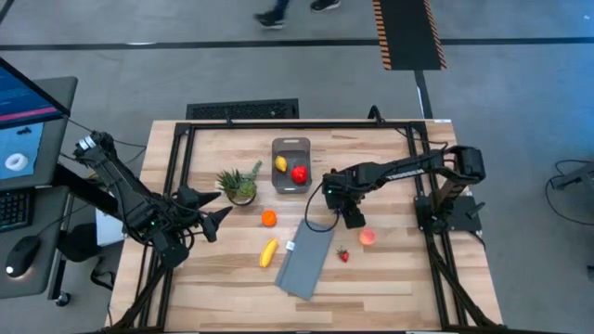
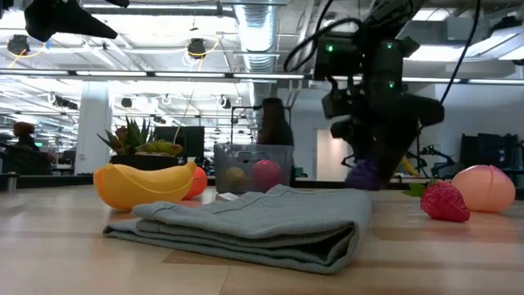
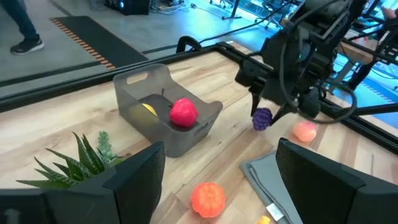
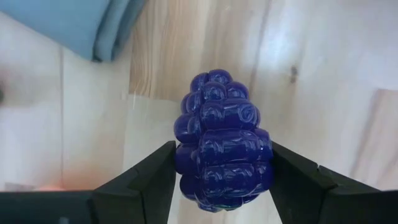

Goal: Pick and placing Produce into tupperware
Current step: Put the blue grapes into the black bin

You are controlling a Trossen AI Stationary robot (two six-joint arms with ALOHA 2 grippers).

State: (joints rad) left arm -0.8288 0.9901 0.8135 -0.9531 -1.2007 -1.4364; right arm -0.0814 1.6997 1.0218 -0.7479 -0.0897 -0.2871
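A spiky-leaved pineapple (image 1: 239, 185) stands left of a folded grey-blue cloth (image 1: 307, 259) on the wooden table (image 1: 390, 278)

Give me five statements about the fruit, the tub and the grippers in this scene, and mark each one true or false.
1. The right gripper holds the purple grapes. True.
2. The tupperware holds no fruit yet. False: a yellow lemon and a red fruit lie in it.
3. The banana lies on the table, outside the tub. True.
4. The left gripper grips the orange. False: it is open and holds nothing; the orange sits on the table.
5. The strawberry and the peach lie on the grey cloth. False: both lie on the bare wood beside it.
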